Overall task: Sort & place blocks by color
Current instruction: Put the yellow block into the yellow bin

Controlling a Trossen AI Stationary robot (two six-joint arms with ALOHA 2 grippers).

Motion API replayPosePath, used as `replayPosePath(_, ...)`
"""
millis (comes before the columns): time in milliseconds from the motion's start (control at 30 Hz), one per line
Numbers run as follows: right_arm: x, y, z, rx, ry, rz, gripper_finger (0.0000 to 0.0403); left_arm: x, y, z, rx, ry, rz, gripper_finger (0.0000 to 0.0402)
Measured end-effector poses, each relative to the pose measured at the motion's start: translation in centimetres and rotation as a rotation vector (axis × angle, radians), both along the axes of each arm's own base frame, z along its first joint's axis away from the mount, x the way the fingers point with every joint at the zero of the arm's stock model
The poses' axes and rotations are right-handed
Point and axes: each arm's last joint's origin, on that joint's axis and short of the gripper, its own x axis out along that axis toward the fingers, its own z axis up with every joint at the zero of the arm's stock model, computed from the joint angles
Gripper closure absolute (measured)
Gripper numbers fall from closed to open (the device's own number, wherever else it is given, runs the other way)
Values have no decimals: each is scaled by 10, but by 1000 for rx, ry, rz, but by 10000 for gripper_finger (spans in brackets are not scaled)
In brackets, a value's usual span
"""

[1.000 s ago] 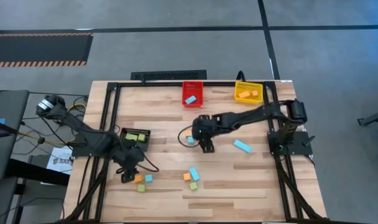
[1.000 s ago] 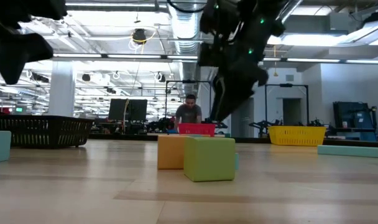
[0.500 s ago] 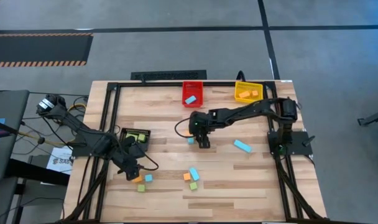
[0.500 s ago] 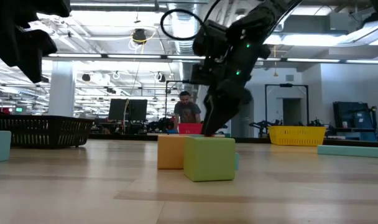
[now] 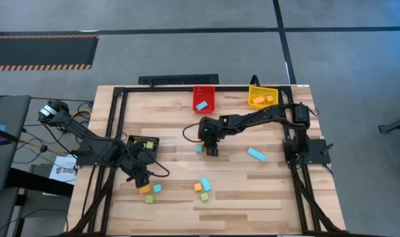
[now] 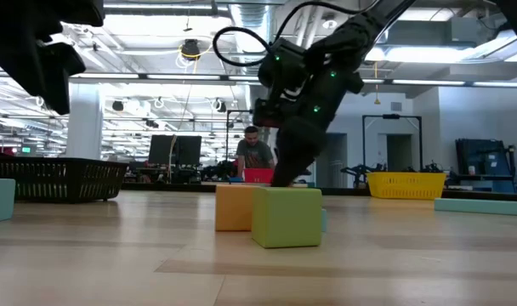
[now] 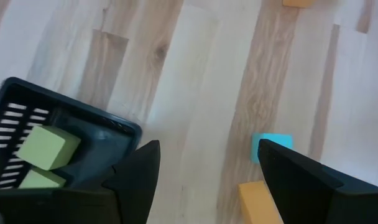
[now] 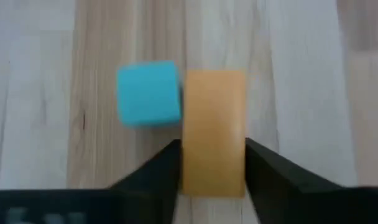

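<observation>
Here, the right gripper (image 8: 212, 163) sat low over the middle of the wooden table (image 5: 252, 191), and its two dark fingers were apart, with a small orange bar block (image 8: 214, 130) standing between them. The jaws looked close to the orange block's sides, but it was hard to tell if they pressed it yet. A small light blue cube block (image 8: 149, 93) sat just outside one jaw, touching the orange block's side. That was the risky part: if the jaws closed a little crooked, one finger could bump the blue cube and push it away, or the orange block could twist and slip out. The orange block probably belonged in the yellow slotted bin (image 5: 262, 97) far behind the jaws, so a weak grip could drop it on the way. The left gripper (image 7: 207, 177) hung with its jaws wide apart and nothing between them. The black slotted bin (image 7: 58, 143) with two green cube blocks (image 7: 49, 146) lay just beside one jaw, and another light blue cube (image 7: 271, 147) and an orange block (image 7: 258, 200) lay near the other. If it came down carelessly, a finger could hit the black bin's rim.
</observation>
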Motion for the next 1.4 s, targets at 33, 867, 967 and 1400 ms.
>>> replayPosePath(33,-1,-3,2,27,1,-9,255,0,1,0,4,-1,4,143)
replayPosePath(867,-192,-112,143,-344,272,-972,294,9,22,8,266,-334,494,143)
replayPosePath(967,-206,-141,122,-320,339,-1015,294,10,24,8,277,-328,490,143)
replayPosePath(1400,-206,-191,62,-321,613,-729,294,12,29,7,250,-285,488,143)
